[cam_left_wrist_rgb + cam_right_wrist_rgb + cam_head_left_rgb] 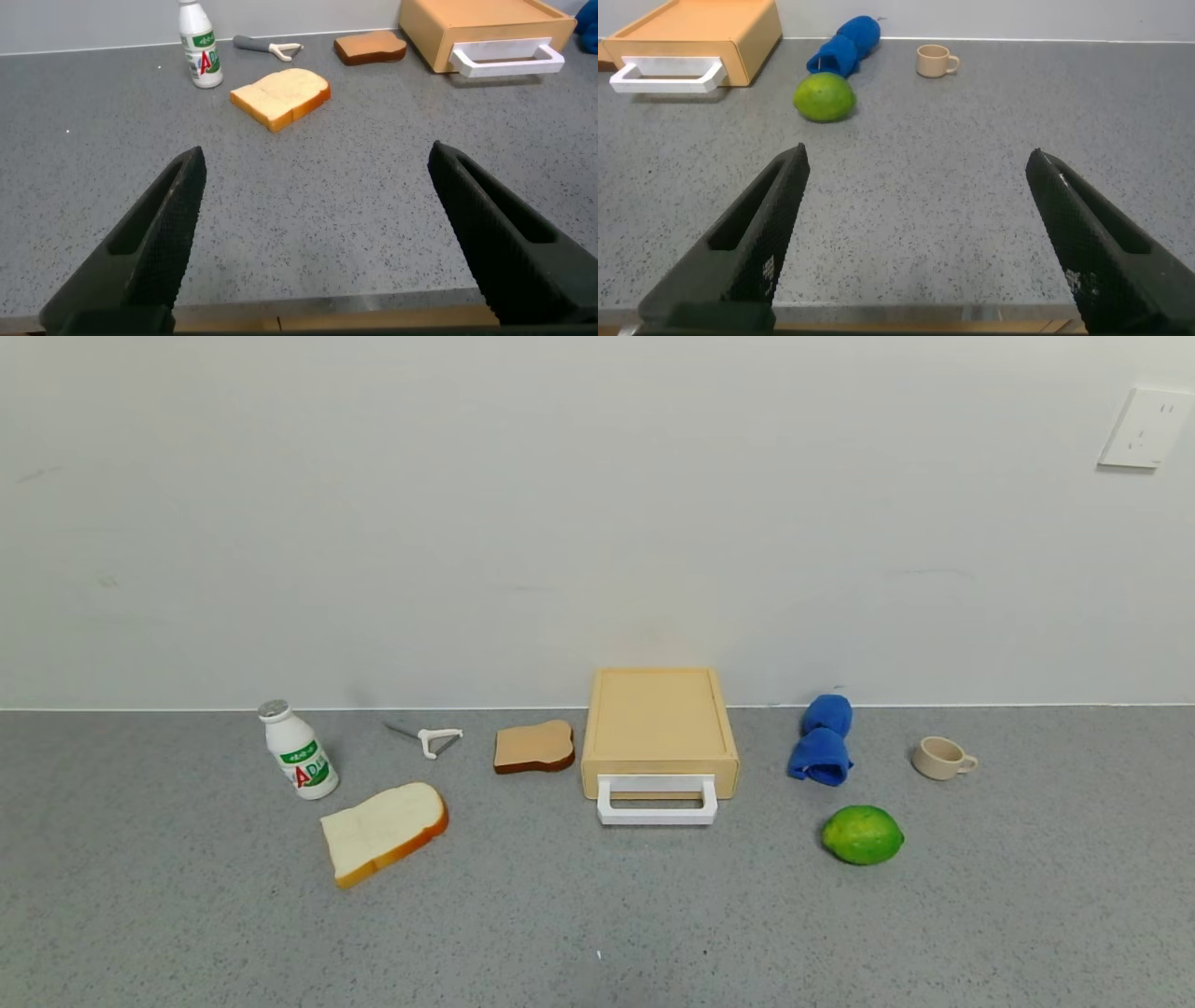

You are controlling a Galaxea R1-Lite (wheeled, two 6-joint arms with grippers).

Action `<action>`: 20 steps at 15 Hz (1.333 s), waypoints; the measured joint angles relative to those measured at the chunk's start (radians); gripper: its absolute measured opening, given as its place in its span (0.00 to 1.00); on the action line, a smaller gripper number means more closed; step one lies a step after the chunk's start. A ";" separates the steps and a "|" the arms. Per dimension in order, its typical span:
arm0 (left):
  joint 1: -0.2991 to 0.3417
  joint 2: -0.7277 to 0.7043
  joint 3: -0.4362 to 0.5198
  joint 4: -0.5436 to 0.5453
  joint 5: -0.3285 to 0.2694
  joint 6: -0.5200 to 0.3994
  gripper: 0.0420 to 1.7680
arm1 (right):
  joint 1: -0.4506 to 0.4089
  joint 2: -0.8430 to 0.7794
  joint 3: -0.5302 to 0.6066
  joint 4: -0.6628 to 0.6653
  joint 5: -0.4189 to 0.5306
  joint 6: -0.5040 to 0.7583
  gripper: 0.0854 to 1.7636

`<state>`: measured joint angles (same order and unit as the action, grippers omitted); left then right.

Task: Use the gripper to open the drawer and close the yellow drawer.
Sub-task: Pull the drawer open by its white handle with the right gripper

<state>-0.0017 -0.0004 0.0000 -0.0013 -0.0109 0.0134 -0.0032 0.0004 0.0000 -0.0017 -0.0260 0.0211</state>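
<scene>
The pale yellow drawer box (659,721) stands against the back wall at the middle of the grey counter. Its drawer is pushed in, with the white loop handle (657,803) facing me. The box also shows in the left wrist view (486,28) and the right wrist view (701,33). My left gripper (318,163) is open and empty, low over the counter's front edge, far from the box. My right gripper (920,163) is open and empty in the same way on the other side. Neither arm shows in the head view.
Left of the box lie a brown bread slice (533,747), a white bread slice (383,831), a peeler (429,739) and a white bottle (299,750). Right of it are a blue cloth (822,739), a green lime (862,835) and a beige cup (941,758).
</scene>
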 joint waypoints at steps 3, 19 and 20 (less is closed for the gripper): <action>0.000 0.000 0.000 0.000 0.000 0.000 0.97 | 0.000 0.000 -0.005 0.006 0.001 0.000 0.97; 0.000 0.000 0.000 0.000 0.000 0.000 0.97 | 0.033 0.712 -0.710 0.165 0.142 -0.001 0.97; 0.000 0.000 0.000 0.000 0.000 0.000 0.97 | 0.044 0.791 -0.768 0.171 0.156 -0.002 0.97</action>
<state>-0.0017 -0.0004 0.0000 -0.0013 -0.0104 0.0138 0.0413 0.7917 -0.7677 0.1694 0.1302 0.0187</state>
